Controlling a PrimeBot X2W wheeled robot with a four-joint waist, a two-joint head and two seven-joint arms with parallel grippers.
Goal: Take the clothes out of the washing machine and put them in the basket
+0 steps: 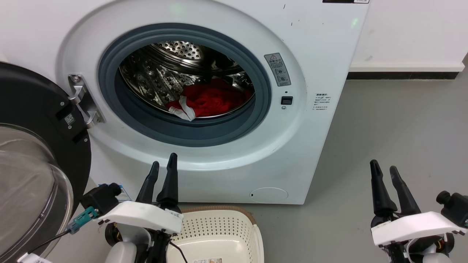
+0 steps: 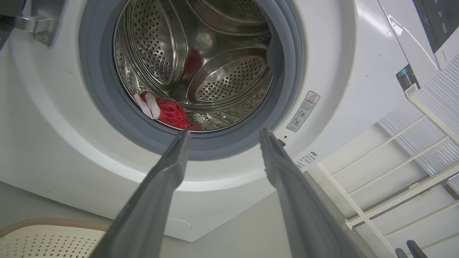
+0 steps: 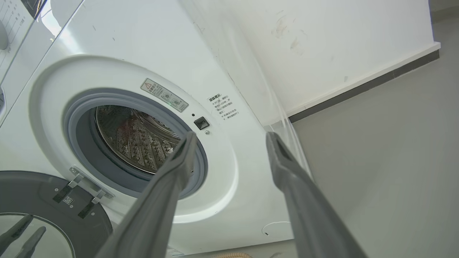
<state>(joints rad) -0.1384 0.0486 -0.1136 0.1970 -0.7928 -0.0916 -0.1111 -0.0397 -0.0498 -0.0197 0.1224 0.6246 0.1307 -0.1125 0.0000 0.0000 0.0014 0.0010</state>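
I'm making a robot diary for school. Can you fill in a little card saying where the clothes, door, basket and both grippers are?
clothes: red, with a white band, at the bottom of the drum
washing machine: white, door swung open to the left
basket: on the floor in front of the machine, no clothes in the part that shows
left gripper: open, empty, below the porthole
right gripper: open, empty, right of the machine

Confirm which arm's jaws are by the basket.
The left gripper: its jaws rise right at the basket, before the washing machine. The right gripper stands apart over grey floor.
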